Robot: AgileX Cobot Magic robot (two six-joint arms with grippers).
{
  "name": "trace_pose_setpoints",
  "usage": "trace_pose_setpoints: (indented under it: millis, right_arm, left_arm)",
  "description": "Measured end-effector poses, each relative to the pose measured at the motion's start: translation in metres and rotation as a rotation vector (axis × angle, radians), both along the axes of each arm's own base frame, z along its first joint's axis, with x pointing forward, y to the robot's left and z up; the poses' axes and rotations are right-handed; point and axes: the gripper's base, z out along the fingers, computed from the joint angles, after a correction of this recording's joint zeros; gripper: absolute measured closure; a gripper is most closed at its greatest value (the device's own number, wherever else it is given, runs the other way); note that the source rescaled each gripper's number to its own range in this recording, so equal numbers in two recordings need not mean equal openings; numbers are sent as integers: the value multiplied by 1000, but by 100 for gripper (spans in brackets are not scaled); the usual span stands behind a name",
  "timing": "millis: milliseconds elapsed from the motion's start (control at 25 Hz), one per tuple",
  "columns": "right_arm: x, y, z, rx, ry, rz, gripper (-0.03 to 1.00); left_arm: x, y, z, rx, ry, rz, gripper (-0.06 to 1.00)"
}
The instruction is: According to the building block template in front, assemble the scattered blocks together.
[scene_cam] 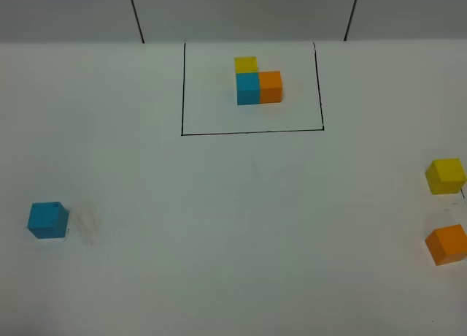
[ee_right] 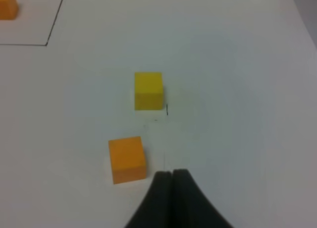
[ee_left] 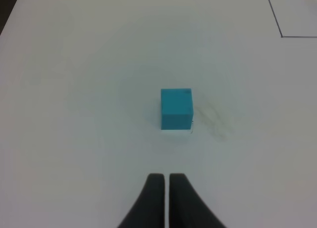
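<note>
Template: the building block template sits at the far middle of the table, inside the black frame. Its yellow cube is behind the sky-blue one, and its orange cube touches the right side of the sky-blue one.
Sky-blue block: the sky-blue block stands alone at the near left, well apart from the template and from the other two loose blocks.
Yellow and orange: the yellow block and the orange block are at the right edge, near each other but not touching. The orange one is the nearer of the two.
Left gripper: the left gripper has its fingers almost together, with only a thin slit between them, and it holds nothing. The sky-blue block lies ahead of the tips, apart from them.
Right gripper: the right gripper is closed and empty. The orange block is just beside its tips, and the yellow block is farther ahead.
High view only: it shows the whole template and all three loose blocks together.
Wrist views only: they show the grippers. Each also shows one corner of the frame, and the right one catches a part of the template's orange cube.
</note>
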Motion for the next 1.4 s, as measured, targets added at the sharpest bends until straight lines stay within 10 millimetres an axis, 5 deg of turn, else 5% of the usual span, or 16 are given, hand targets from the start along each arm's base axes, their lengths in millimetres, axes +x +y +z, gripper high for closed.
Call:
trace_pose_setpoints:
  millis: [560,800,1000,1240,1400]
  right_arm:
    - [0,0,0,0,0,0,97]
    - [0,0,0,0,0,0,97]
    - [0,0,0,0,0,0,97]
    - [0,0,0,0,0,0,97]
    - [0,0,0,0,0,0,97]
  left_arm:
    - [1,1,1,6,0,4,94]
    - [27,5,33,37,94,23,86]
    - [74,5,59,19,244,13,60]
    - [143,6,61,8,459,8,2]
    - [182,8,42,4,608,6,-5]
